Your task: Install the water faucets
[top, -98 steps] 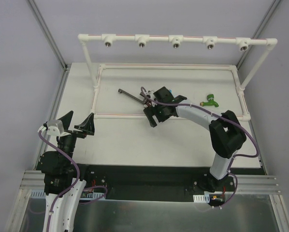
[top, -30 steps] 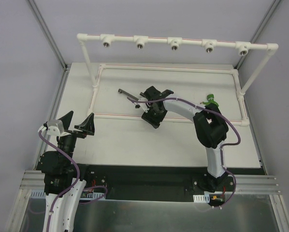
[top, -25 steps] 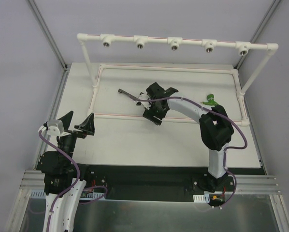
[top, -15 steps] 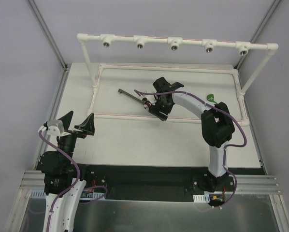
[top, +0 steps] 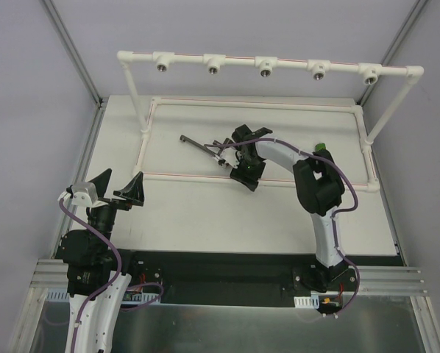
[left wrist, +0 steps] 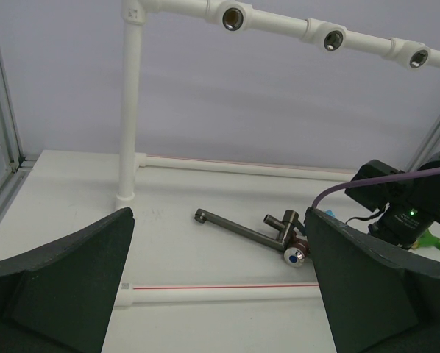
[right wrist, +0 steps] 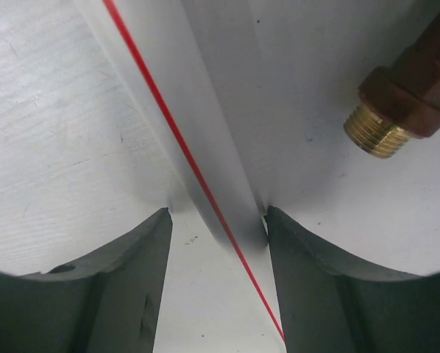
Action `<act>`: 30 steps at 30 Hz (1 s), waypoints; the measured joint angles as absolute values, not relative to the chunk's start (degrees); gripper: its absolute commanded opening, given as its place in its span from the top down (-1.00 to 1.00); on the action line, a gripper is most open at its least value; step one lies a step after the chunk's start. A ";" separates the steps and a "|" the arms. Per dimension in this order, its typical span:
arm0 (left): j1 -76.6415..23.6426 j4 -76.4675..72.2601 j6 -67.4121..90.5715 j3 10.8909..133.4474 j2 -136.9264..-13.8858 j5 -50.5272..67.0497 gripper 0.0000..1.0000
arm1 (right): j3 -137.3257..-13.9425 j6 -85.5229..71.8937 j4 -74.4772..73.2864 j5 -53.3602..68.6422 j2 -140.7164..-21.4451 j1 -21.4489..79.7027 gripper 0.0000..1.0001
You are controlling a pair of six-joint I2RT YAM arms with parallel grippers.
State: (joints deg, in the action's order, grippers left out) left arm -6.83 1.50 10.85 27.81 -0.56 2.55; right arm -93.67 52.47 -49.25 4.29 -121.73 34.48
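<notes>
The red-brown faucet (right wrist: 415, 81), with its ridged brass thread (right wrist: 380, 131), lies on the white bench (top: 205, 213) at 2 o'clock of the right jaws, which are half-open, empty and straddling a smooth red-striped pipe (right wrist: 183, 125). The left jaws gape wide, empty.

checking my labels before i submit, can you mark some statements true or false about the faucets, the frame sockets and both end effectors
1. The white pipe frame carries five sockets along its top rail. True.
2. One socket has a faucet screwed in. False: all five are empty, and the faucets in view lie on the table.
3. The left end effector is wide open and holds nothing. True.
4. The right end effector grips the red-brown faucet. False: that faucet's brass end lies off to one side, clear of the fingers.
5. The green faucet lies at the table's left edge. False: it lies on the right side, beside the right arm.
</notes>
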 measured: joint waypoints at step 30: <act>-6.83 1.56 9.98 27.81 -0.56 2.52 -0.98 | -112.33 49.60 -50.83 1.65 -132.99 47.16 0.97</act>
